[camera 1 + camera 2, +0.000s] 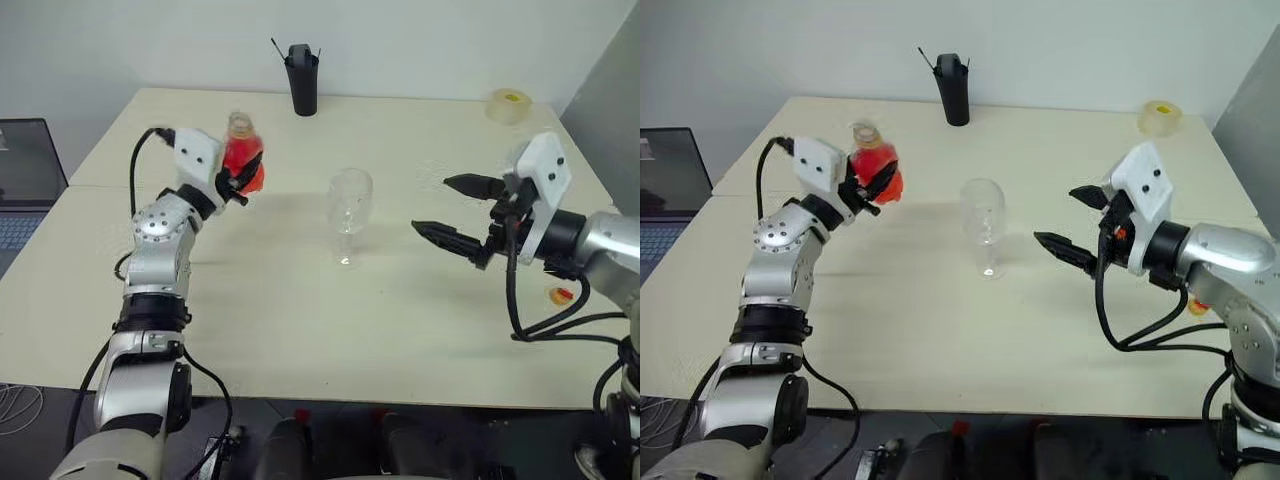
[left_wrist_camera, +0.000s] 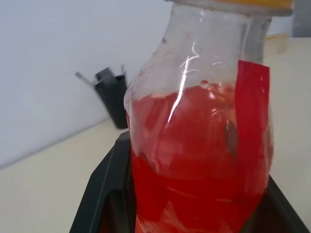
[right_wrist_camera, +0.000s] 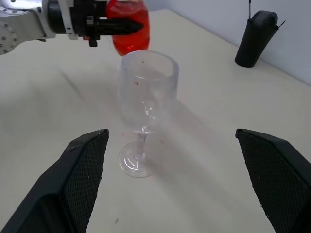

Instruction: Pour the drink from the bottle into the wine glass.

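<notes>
The bottle (image 1: 241,152) is a small clear plastic one, mostly full of the red-orange drink (image 2: 194,160). My left gripper (image 1: 243,182) is shut on its lower body and holds it roughly upright above the table's left side. The wine glass (image 1: 349,205) stands on its foot at mid-table, to the right of the bottle, and looks empty apart from small red specks inside the bowl (image 3: 146,90). My right gripper (image 1: 431,204) hovers open to the right of the glass, fingers pointing at it, with nothing between them.
A tall black cup (image 1: 302,80) stands at the table's far edge, and a tape roll (image 1: 509,105) lies at the far right corner. A small yellow and red object (image 1: 560,294) lies under my right arm. A laptop (image 1: 20,180) sits off the table's left side.
</notes>
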Controlling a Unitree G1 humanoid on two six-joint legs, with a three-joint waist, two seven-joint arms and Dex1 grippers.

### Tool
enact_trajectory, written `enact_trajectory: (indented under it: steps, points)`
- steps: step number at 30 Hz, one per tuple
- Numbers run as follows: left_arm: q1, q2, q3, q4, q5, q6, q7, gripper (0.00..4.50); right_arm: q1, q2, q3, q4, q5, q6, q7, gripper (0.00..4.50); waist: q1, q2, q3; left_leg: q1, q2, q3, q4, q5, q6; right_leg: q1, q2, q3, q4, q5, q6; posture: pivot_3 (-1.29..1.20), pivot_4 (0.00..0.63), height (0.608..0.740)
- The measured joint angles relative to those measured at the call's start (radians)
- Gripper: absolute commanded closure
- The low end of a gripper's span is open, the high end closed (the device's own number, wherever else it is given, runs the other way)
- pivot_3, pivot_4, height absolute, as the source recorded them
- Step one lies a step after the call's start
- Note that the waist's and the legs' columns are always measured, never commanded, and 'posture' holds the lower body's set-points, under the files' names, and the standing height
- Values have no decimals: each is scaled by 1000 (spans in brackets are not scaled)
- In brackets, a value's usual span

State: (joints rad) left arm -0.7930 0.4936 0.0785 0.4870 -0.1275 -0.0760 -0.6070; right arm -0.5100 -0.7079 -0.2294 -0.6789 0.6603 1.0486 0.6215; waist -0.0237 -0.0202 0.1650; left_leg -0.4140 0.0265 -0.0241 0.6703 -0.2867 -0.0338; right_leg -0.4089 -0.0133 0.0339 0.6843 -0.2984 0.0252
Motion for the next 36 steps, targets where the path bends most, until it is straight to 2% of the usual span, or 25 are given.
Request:
enact_trajectory:
  steps: [8,12,20,36]
  points:
    - [-141,12,-93,156,114,-200,-44,2811,47,5,10,-27,0,-62,-34,0,-4,0,0,-1,0,0,6,0,0,0,2,0,4,0,0,0,150,740]
    - [-155,1,-130,200,171,-304,-32,2811,53,-1,37,-28,1,-62,-38,0,-4,0,0,-1,0,0,6,0,0,0,2,1,4,0,0,0,150,740]
    - [-156,-13,-155,228,213,-399,-12,2812,16,-1,95,-25,26,-36,-57,0,-4,0,0,-1,0,-1,7,0,0,0,2,1,5,0,0,0,150,740]
    - [-195,-6,-203,276,307,-517,7,2812,-15,6,126,-21,69,7,-108,0,-4,0,0,-1,0,0,8,0,0,0,2,0,6,0,0,0,150,740]
